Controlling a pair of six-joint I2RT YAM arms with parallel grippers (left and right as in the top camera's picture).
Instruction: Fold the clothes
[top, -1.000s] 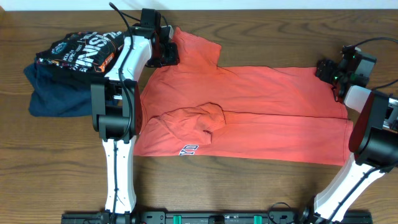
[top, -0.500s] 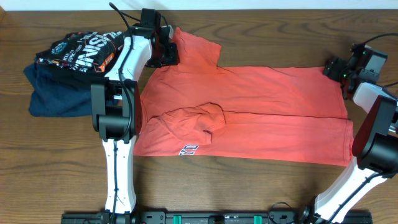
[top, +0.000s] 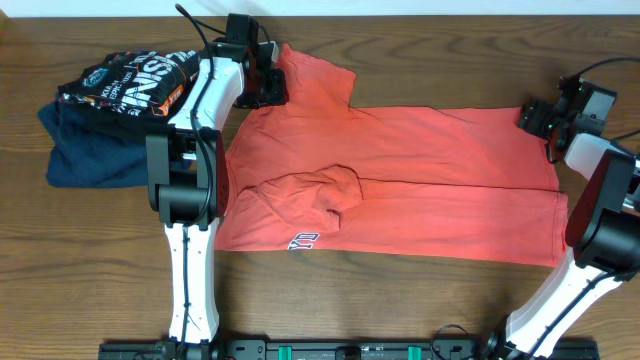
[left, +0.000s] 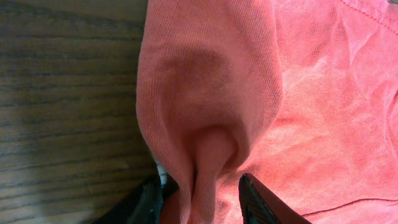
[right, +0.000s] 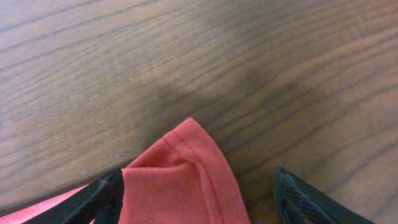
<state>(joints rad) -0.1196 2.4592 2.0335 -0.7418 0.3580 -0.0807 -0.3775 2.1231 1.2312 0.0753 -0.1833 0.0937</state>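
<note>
Your left gripper part open around a bunched fold of the coral-red T-shirt, your right gripper spread wide, the shirt's corner lying within its gap, wooden table just beyond.

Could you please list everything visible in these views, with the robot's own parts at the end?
T-shirt: one, coral-red, spread across the middle of the table, partly folded, small lettering near its front edge.
black shirt: one, black with white and orange print, folded, far left, lying on the navy garment.
navy garment: one, navy blue, folded, far left under the black shirt.
table: one, dark brown wood, under everything.
left arm: one, white and black, reaching to the T-shirt's far left part.
right arm: one, white and black, at the T-shirt's far right corner.
left gripper: one, black, part open around bunched T-shirt fabric.
right gripper: one, black, open around the T-shirt's corner.
</note>
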